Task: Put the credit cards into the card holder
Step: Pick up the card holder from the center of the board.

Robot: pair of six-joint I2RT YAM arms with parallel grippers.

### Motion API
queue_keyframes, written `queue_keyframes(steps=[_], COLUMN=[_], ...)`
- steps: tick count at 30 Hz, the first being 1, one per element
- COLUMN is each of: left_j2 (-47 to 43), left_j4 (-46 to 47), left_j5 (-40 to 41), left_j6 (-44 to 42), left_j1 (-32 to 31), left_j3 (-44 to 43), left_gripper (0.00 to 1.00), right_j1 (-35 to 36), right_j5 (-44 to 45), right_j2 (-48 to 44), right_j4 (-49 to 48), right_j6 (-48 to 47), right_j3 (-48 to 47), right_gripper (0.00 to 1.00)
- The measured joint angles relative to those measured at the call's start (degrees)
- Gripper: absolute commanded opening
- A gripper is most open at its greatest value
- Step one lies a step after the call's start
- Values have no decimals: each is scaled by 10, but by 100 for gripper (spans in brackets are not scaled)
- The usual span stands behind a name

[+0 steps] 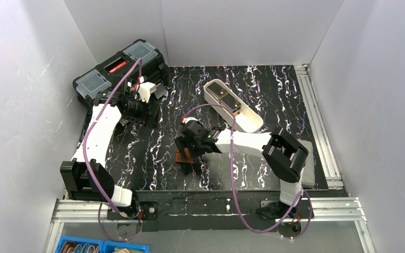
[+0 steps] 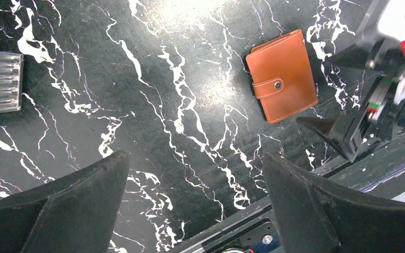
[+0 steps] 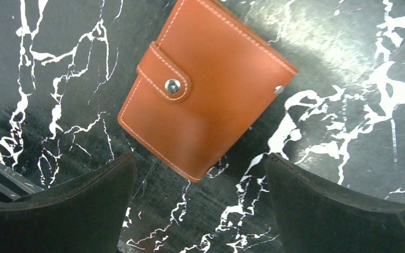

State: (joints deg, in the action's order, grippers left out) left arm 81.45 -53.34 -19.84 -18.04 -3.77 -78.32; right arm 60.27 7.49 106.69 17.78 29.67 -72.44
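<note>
Two grippers, jaws wide apart, empty. The right gripper hangs over the closed brown card holder on the table; the left gripper is by the toolbox.

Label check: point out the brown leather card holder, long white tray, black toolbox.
Brown leather card holder [image 3: 227, 100]: right wrist view, front panel right of the snap.
Long white oblong tray [image 1: 251, 120]: top external view, near end wall.
Black plastic toolbox [image 1: 92, 81]: top external view, lid's left end.
</note>
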Motion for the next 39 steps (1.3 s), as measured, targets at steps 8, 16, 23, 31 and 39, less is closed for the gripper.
queue_keyframes(steps=[8,16,23,31,39], left_j2=[0,0,0,0,0], left_j4=[-5,-10,-12,-12,-21], left_j5=[13,23,25,25,25], left_j6=[-7,-13,-15,-16,-25], left_j1=[0,0,0,-1,-1], left_j3=[0,0,0,0,0], left_gripper=[98,98,98,98,98], right_j1=[38,46,46,13,-24], right_j5=[61,105,114,124,61], right_j2=[45,85,72,-16,-76], right_j4=[10,17,-11,-32,-61], right_j6=[-1,-8,-1,6,-38], right_j3=[-37,-85,-53,72,115], right_gripper=[98,98,97,98,96])
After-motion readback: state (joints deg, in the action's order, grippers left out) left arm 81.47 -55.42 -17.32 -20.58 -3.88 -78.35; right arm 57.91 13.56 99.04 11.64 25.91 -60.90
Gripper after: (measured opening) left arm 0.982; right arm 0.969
